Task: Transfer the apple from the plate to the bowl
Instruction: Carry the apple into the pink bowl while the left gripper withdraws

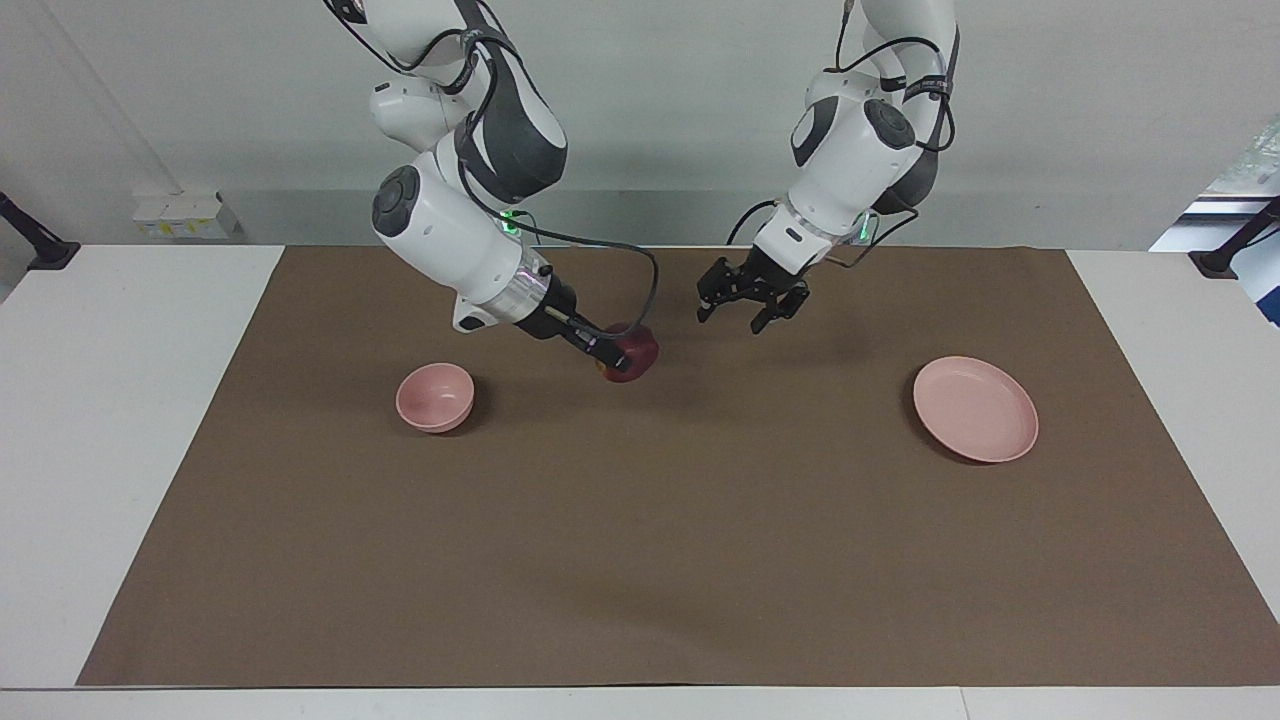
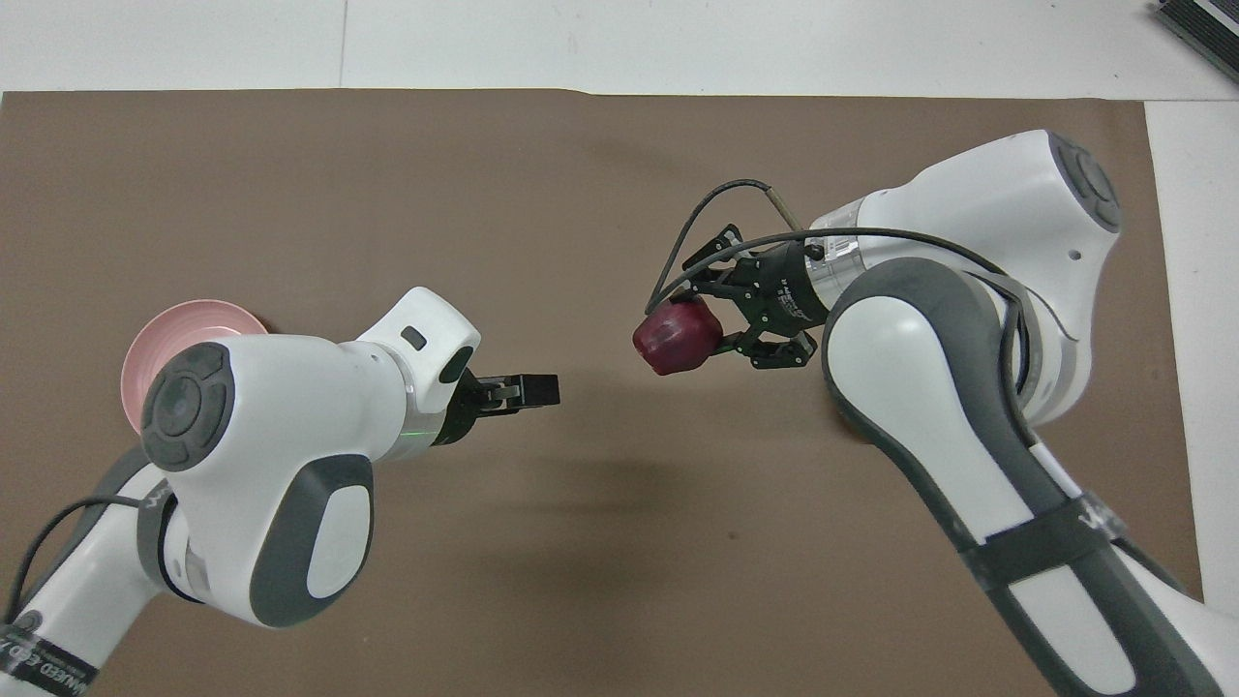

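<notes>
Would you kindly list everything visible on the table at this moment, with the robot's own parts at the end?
Apple: one, dark red, held in the air over the mat, between bowl and plate.
Bowl: one, pale pink, on the mat toward the right arm's end.
Plate: one, pale pink, bare, on the mat toward the left arm's end.
Mat: one, brown, covering the white table.
Right pincer: shut on the apple.
Left pincer: open, holding nothing, over the mat's middle.

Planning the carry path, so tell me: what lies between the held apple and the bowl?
Only bare brown mat, as the facing view shows. The right gripper holds the apple above the mat, and nothing stands between it and the bowl.
</notes>
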You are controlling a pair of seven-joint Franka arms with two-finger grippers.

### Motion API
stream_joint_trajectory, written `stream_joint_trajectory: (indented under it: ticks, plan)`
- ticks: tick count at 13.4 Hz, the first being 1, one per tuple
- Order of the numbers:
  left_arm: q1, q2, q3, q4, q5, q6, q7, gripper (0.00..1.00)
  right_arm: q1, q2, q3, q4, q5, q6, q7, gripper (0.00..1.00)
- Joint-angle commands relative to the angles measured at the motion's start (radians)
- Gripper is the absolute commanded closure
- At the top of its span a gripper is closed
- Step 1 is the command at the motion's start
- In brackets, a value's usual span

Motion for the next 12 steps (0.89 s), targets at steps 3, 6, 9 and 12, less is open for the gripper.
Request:
stream_joint_trajectory:
  ticks: [3,6,9,12]
  plan:
    - [0.152,0.007,-0.005,0.046,0.223,-0.156,0.132,0.00,-0.080,-0.019,0.006,-0.010,-0.077,-0.057,-0.214,0.85]
    - [0.253,0.031,-0.003,0.096,0.323,-0.184,0.267,0.00,-0.108,-0.025,0.006,-0.019,-0.209,-0.065,-0.352,0.85]
    - [0.374,0.071,-0.005,0.260,0.343,-0.302,0.379,0.00,-0.122,-0.042,0.006,-0.069,-0.359,-0.036,-0.473,0.85]
    - [0.451,0.099,-0.005,0.446,0.355,-0.458,0.451,0.00,-0.149,-0.106,0.005,-0.211,-0.465,0.100,-0.602,0.85]
